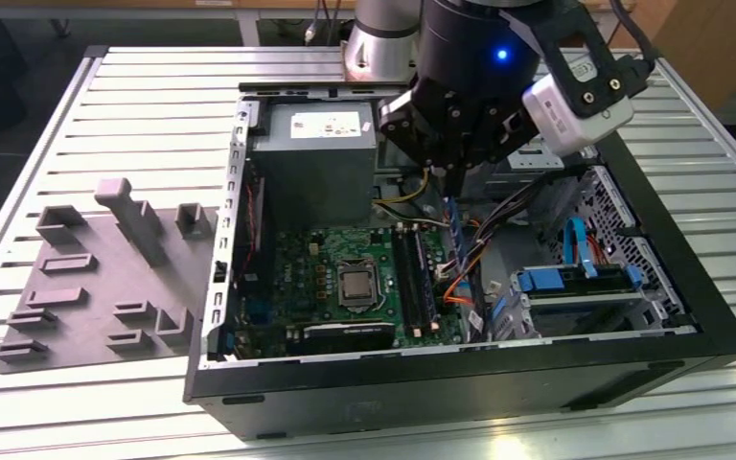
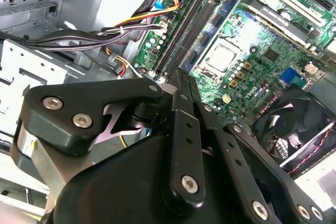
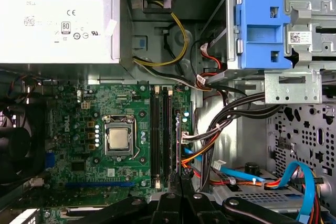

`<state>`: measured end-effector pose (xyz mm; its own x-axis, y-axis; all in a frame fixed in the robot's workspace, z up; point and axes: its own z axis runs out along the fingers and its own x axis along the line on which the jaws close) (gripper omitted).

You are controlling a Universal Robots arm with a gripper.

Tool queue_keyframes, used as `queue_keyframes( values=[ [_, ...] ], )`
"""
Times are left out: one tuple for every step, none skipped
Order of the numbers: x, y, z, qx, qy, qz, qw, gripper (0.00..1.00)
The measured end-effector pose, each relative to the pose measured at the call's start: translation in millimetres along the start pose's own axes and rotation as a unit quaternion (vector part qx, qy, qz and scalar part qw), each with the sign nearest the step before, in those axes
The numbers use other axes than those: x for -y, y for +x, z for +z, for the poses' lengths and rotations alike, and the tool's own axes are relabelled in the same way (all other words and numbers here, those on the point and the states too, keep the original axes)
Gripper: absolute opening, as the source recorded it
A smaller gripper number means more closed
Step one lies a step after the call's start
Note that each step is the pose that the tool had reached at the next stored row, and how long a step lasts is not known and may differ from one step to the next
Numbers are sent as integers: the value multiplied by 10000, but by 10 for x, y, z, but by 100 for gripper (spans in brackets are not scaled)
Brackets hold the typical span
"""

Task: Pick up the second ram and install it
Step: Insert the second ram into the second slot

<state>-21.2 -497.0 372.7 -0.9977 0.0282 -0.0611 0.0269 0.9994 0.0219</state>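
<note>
The second ram (image 1: pixel 452 213) is a thin dark stick that hangs on edge under my gripper (image 1: pixel 451 187), which is shut on it. It hovers inside the open computer case, above the green motherboard (image 1: pixel 323 259). In the first wrist view the ram (image 3: pixel 179 145) shows edge-on, just beside the two long black slots (image 3: pixel 160 135), on the side toward the cables. My gripper (image 3: pixel 181 190) shows there as black fingers around the stick. In the second wrist view the ram's edge (image 2: pixel 178 77) pokes out between the fingers of the gripper (image 2: pixel 176 85), pointing along the slots (image 2: pixel 184 30).
A grey power supply (image 1: pixel 310 158) fills the case's far corner. Bundled cables (image 1: pixel 471 278) run close beside the slots. The drive cage with blue parts (image 1: pixel 579 278) stands at the exterior view's right. A grey holder tray (image 1: pixel 100 278) lies outside the case. The processor socket (image 3: pixel 118 138) is near the slots.
</note>
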Motion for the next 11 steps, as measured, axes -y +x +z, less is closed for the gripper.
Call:
queue_keyframes(
  values=[
    [0, 0, 3, 0, 0, 0, 10000, 12],
    [0, 1, 5, 0, 0, 0, 10000, 12],
    [0, 2, 8, 0, 0, 0, 10000, 12],
    [0, 2, 10, 0, 0, 0, 10000, 12],
    [0, 3, 13, 0, 0, 0, 10000, 12],
    [0, 3, 15, 0, 0, 0, 10000, 12],
    [1, 4, 18, 0, 0, 0, 10000, 12],
    [0, 4, 20, 0, 0, 0, 10000, 12],
    [0, 4, 23, 0, 0, 0, 10000, 12],
    [1, 5, 25, 0, 0, 0, 10000, 12],
    [1, 5, 28, 0, 0, 0, 10000, 12]
  ],
)
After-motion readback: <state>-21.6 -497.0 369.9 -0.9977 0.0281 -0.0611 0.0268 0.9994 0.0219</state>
